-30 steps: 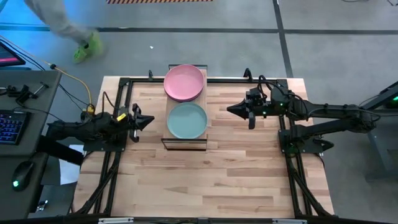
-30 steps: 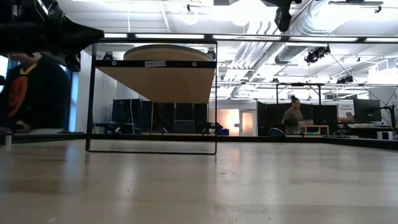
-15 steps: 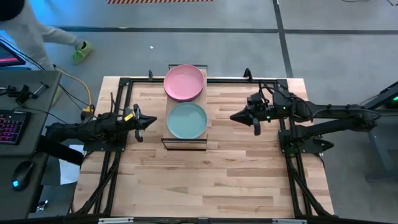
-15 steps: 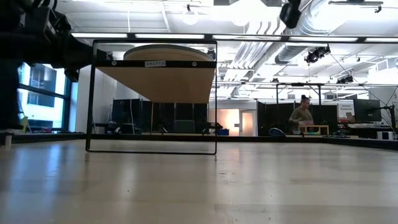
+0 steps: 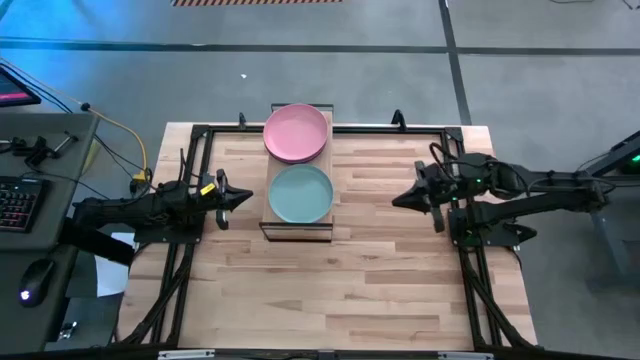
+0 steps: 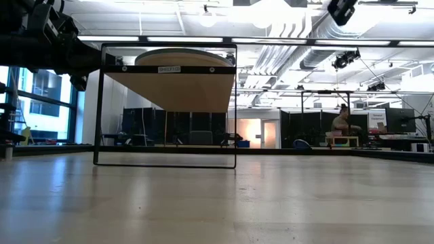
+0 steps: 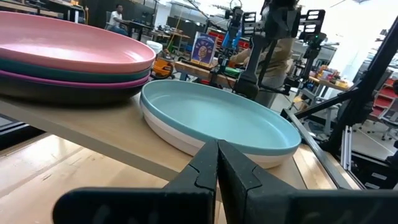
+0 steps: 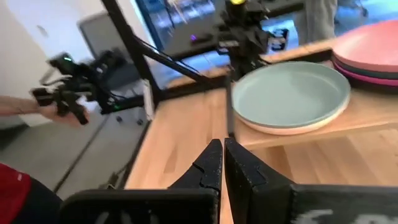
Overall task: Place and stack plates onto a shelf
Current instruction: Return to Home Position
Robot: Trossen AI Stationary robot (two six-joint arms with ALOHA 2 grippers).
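Looking straight down, the shelf (image 5: 327, 168) on the plank tabletop (image 5: 330, 290) seems to carry just two matte discs. There's a pink plate (image 5: 296, 132) at the end by the tabletop's edge and a light teal plate (image 5: 300, 193) at the end toward the middle.

The left wrist view gives away what that hides, because these are stacks. The pink one sits on a dark green plate (image 7: 62, 70), and that sits on a magenta plate (image 7: 112, 82). Under those runs a dark band, plate or shadow, I can't tell. The teal one rests on a cream plate (image 7: 186, 142), whose pale rim also shows in the right wrist view.

Down at tabletop height you get neither colour nor count. You see only the pale wooden underside of the shelf, its thin dark frame (image 6: 99, 102) and one curved rim over the top bar. A small white label (image 6: 169, 69) sits on that bar, its print too small to read. Far back in the room there's a person (image 6: 342, 122).

The left gripper (image 5: 243, 196) hangs just beside the shelf, level with the teal plate. Its fingers are pressed together on nothing, tips meeting in a neat wedge. The right gripper (image 5: 400, 199) is well apart from the shelf on the other side, pointing at it, also clenched and empty.
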